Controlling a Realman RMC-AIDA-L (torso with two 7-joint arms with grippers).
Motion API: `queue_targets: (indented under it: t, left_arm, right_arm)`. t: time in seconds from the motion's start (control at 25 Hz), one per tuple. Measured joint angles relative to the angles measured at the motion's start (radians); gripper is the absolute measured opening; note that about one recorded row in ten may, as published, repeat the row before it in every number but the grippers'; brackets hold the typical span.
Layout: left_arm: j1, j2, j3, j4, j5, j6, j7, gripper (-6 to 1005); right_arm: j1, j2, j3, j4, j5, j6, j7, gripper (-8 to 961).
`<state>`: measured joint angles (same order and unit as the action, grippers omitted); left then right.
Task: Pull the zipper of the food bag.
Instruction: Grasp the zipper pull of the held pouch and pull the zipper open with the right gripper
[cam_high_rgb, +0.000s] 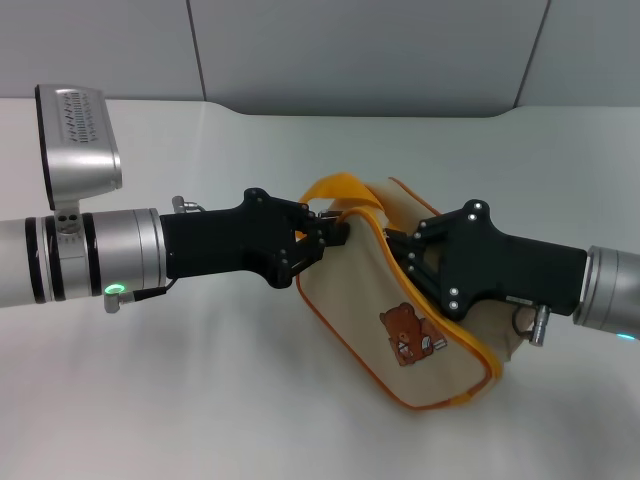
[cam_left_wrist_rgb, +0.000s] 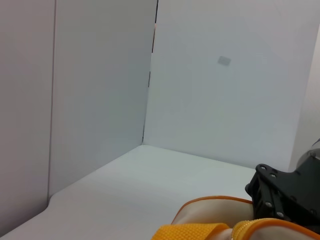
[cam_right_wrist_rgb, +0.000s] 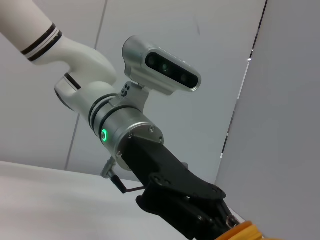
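Note:
The food bag (cam_high_rgb: 350, 300), cream with orange piping and a brown bear picture (cam_high_rgb: 405, 337), lies on the white table in the head view. Its yellow loop handle (cam_high_rgb: 335, 188) stands up at the far-left corner. My left gripper (cam_high_rgb: 335, 233) reaches in from the left and is shut on the bag's edge just under the handle. My right gripper (cam_high_rgb: 390, 240) reaches in from the right, its tips closing on the yellow-orange zip band (cam_high_rgb: 478, 352) close to the left gripper. The silver pull tab is hidden between the fingertips. The bag (cam_left_wrist_rgb: 215, 212) also shows in the left wrist view.
The white table (cam_high_rgb: 200, 400) runs up to grey wall panels (cam_high_rgb: 350, 50) at the back. My left arm's wrist camera housing (cam_high_rgb: 80, 135) sticks up at the left. The right gripper's black body (cam_left_wrist_rgb: 285, 195) shows in the left wrist view, the left gripper's body (cam_right_wrist_rgb: 175, 195) in the right wrist view.

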<state>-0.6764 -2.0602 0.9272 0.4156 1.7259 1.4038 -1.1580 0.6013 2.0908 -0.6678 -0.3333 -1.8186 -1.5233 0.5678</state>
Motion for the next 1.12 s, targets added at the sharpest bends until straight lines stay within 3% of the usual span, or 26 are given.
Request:
queue_targets:
  t: [0.36,0.52,0.64,0.8,1.12]
  left_arm:
    - [0.003,0.000,-0.007,0.000,-0.006,-0.013,0.000,82]
    - [0.009,0.001,-0.052,-0.006,-0.008,-0.047,0.000,88]
    - [0.016,0.007,-0.076,-0.010,-0.008,-0.079,0.000,92]
    - [0.019,0.010,-0.090,-0.011,-0.008,-0.092,0.000,98]
    - [0.030,0.008,-0.091,-0.014,-0.008,-0.090,-0.005,110]
  right_arm:
    - [-0.007,-0.004,-0.001,0.002,-0.009,-0.005,-0.002,-2]
    - [-0.048,-0.011,-0.002,-0.014,-0.079,-0.033,0.004,1]
    - [-0.138,-0.019,0.001,-0.080,-0.113,-0.104,0.042,3]
    - [-0.198,-0.022,0.011,-0.125,-0.114,-0.145,0.077,5]
    - [-0.195,-0.018,0.069,-0.123,-0.088,-0.128,0.147,11]
